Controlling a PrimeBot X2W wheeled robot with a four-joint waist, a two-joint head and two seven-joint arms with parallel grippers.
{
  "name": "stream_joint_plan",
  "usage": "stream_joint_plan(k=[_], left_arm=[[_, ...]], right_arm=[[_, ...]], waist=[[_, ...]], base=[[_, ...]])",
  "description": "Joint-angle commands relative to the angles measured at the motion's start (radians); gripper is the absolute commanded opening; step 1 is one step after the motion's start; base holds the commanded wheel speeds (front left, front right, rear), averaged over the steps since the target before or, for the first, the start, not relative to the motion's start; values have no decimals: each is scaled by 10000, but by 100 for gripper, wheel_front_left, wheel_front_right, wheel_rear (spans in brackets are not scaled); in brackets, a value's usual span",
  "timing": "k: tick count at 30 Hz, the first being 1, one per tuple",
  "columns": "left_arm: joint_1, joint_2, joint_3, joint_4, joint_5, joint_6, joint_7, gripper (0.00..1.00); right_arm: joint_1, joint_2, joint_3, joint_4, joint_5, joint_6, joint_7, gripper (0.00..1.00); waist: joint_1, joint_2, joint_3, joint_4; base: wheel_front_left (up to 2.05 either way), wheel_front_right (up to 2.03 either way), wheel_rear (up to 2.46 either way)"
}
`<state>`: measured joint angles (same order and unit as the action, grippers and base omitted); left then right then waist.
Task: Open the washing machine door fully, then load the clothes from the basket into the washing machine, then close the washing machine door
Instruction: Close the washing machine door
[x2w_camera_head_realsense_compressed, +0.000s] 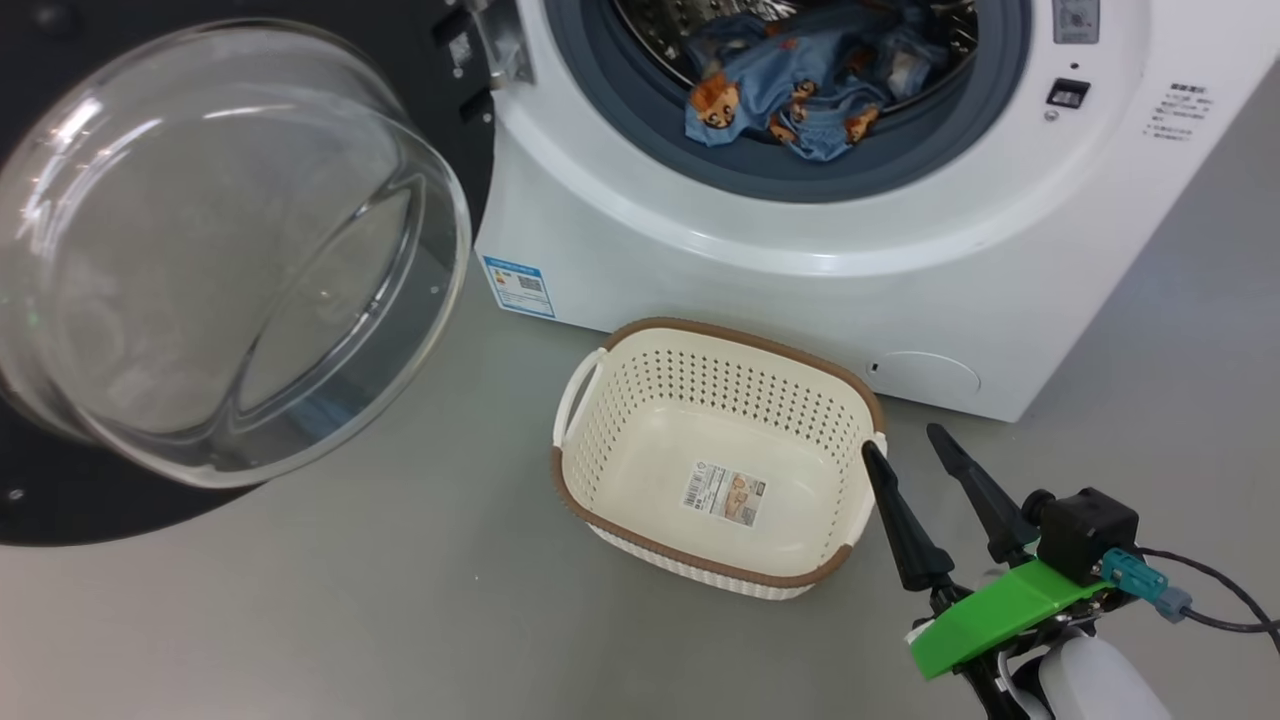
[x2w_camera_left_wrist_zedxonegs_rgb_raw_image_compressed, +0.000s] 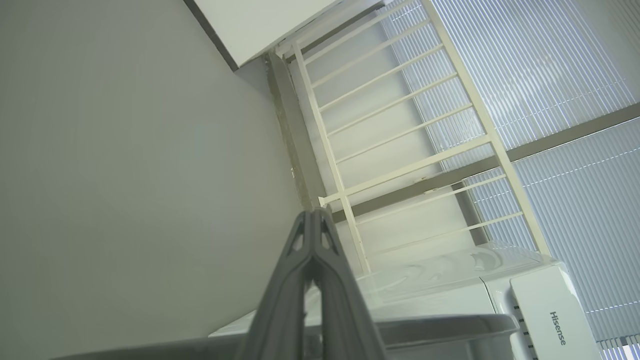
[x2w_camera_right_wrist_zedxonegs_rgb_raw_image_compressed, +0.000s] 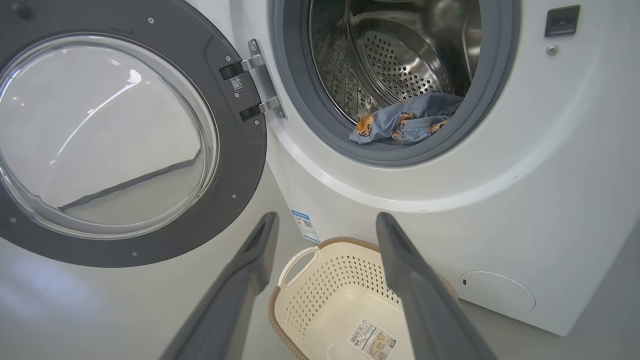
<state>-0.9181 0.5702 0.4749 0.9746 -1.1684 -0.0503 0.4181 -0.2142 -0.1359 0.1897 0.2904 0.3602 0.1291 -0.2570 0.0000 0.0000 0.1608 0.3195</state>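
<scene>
**Clothes in drum, door open, basket holding only its label**

Item one, the clothes (x2w_camera_head_realsense_compressed: 790, 95): I see light blue fabric with orange-brown figures, bunched at the front of the steel drum (x2w_camera_right_wrist_zedxonegs_rgb_raw_image_compressed: 400, 60), just behind the grey rubber ring (x2w_camera_right_wrist_zedxonegs_rgb_raw_image_compressed: 292, 90) of the washing machine (x2w_camera_head_realsense_compressed: 800, 260).

Item two, the washing machine door (x2w_camera_head_realsense_compressed: 220, 250): swung wide to the left on its silver hinge (x2w_camera_right_wrist_zedxonegs_rgb_raw_image_compressed: 260, 82), glass bowl bulging towards me.

Item three, the basket (x2w_camera_head_realsense_compressed: 700, 400): on the floor in front of the machine, below the opening, with only a label sticker (x2w_camera_head_realsense_compressed: 722, 494) on its bottom. A blue energy sticker (x2w_camera_head_realsense_compressed: 518, 287) and a round filter cap (x2w_camera_head_realsense_compressed: 925, 375) flank it on the machine's front.

Item four, my right gripper (x2w_camera_head_realsense_compressed: 903, 440): fingers spread wide, holding nothing, just beside the basket's right handle; I cannot tell whether it touches.

Item five, my left gripper (x2w_camera_left_wrist_zedxonegs_rgb_raw_image_compressed: 313, 215): fingers pressed together on nothing, pointed at a pale wall and a white railing (x2w_camera_left_wrist_zedxonegs_rgb_raw_image_compressed: 400, 125).
</scene>
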Motion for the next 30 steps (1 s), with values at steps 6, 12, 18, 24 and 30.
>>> stream_joint_plan(k=[6, 12, 18, 24, 30], left_arm=[[-639, 1258, -60, 456, -1, -80, 677, 0], [-1015, 1559, -506, 1049, 319, 206, 1171, 0], [-1038, 1662, -670, 1612, 434, 247, 1340, 0], [-920, 1707, -989, 2006, 623, 82, 1809, 0], [-947, 1652, -1288, 2113, 664, -275, 2666, 0]], right_arm=[[-352, 15, 184, -253, -198, 16, -48, 100], [-384, 93, 123, -284, -277, 16, -48, 100], [-491, 162, 108, -320, -355, 16, -48, 100], [-412, 156, -3, -319, -384, 16, -48, 100], [-360, 193, -25, -276, -345, 16, -48, 100]], waist=[[0, 0, 360, -315], [0, 0, 531, -447], [0, 0, 685, -577], [0, 0, 622, -633], [0, 0, 373, -578]], base=[[0, 0, 0], [0, 0, 0], [0, 0, 0], [0, 0, 0], [0, 0, 0]])
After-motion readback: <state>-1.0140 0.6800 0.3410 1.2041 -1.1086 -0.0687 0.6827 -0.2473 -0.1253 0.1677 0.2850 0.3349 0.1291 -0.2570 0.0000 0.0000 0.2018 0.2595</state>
